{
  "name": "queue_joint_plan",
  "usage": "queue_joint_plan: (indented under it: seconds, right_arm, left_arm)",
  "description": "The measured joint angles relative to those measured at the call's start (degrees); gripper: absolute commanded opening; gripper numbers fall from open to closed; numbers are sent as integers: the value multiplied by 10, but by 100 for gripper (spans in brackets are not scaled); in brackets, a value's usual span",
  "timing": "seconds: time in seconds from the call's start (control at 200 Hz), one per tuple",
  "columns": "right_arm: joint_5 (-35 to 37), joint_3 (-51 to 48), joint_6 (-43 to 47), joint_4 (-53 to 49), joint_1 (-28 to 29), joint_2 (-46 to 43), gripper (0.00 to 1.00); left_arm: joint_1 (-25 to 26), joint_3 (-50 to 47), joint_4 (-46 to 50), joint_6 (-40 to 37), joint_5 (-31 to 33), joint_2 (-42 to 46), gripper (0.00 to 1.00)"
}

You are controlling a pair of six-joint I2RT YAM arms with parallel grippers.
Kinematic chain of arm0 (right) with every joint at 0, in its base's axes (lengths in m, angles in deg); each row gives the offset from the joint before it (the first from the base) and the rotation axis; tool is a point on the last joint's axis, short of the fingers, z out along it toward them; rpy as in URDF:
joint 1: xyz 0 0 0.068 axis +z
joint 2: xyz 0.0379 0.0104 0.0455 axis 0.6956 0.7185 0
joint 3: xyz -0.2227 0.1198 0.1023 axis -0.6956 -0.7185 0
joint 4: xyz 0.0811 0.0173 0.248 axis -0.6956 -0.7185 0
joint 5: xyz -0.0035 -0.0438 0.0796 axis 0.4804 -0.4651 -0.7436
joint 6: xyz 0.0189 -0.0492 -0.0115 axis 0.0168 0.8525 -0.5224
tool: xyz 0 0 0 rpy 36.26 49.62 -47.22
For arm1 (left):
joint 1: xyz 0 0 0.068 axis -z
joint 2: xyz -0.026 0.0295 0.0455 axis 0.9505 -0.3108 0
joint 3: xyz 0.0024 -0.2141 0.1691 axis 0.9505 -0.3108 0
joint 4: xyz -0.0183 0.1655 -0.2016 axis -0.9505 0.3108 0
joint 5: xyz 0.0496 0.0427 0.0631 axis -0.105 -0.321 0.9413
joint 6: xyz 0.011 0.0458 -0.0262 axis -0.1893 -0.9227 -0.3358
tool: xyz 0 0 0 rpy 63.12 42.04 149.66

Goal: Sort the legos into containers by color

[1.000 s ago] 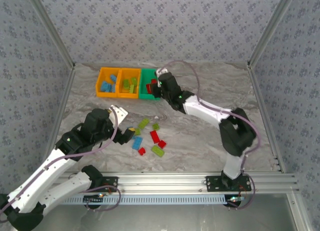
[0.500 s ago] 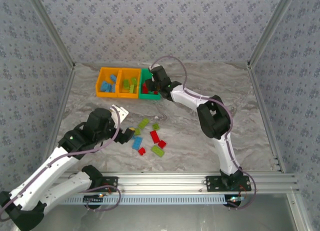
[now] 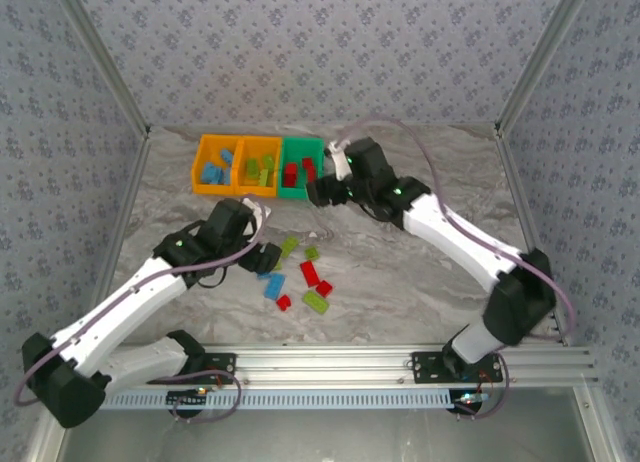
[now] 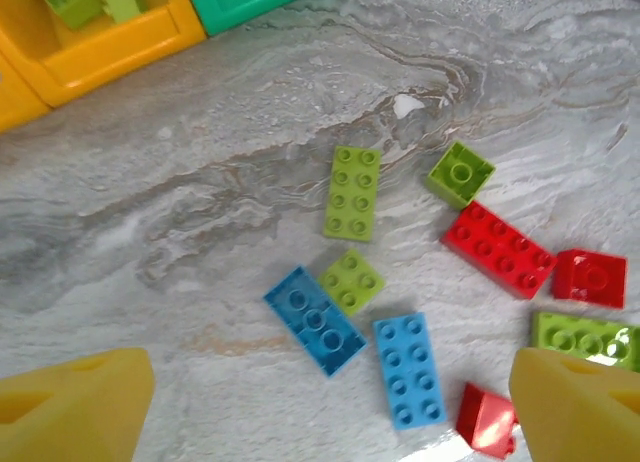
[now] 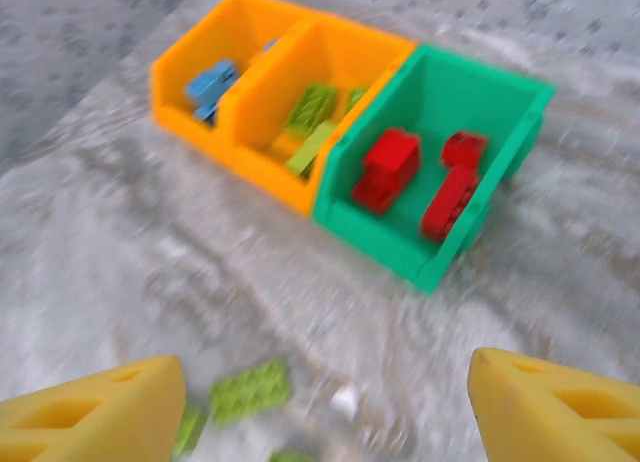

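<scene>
The left gripper hangs open with nothing between its jaws. Its blunt yellow fingertips fill the lower corners of the left wrist view. Below it the loose legos lie scattered flat on the table, some studs up, others upside down: two blue bricks side by side at lower centre, a small lime square touching the upper one, a long lime brick above that, a lime cube to the right, and red pieces towards the right edge.

The right gripper is also spread wide and empty, with its wedge-shaped yellow fingertips low in its own view. Beyond it stand the containers, three glossy rectangular bins joined in a row that slants across the upper half of the frame. The left orange bin holds blue bricks, the middle orange bin holds lime ones, and the green bin holds red ones. This view is blurred.

From above, the bins sit upper left of centre and the loose bricks lie at mid-frame, well apart from them. The table is smooth and marbled in grey and white. Walls of grey-blue cloth with a small repeated motif close it in on three sides, held by bare aluminium posts, and a slotted metal rail runs along the bottom.
</scene>
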Motion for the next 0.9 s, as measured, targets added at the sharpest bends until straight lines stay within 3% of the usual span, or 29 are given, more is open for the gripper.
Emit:
queue_joint_plan:
  seconds: [0.345,0.62,0.899]
  right_arm:
    - [-73,-223,-56,-71,42,-174,81]
    - [-70,-276,-107,-65,41,-231,81]
    - [-71,-275,-120,-60,40,-231,82]
  left_arm:
    - [-8,56,-57,27,-16,-280,84]
    - [-28,101,-96,6,-26,-420,55]
    - [-34,109,-110,4,-54,-440,35]
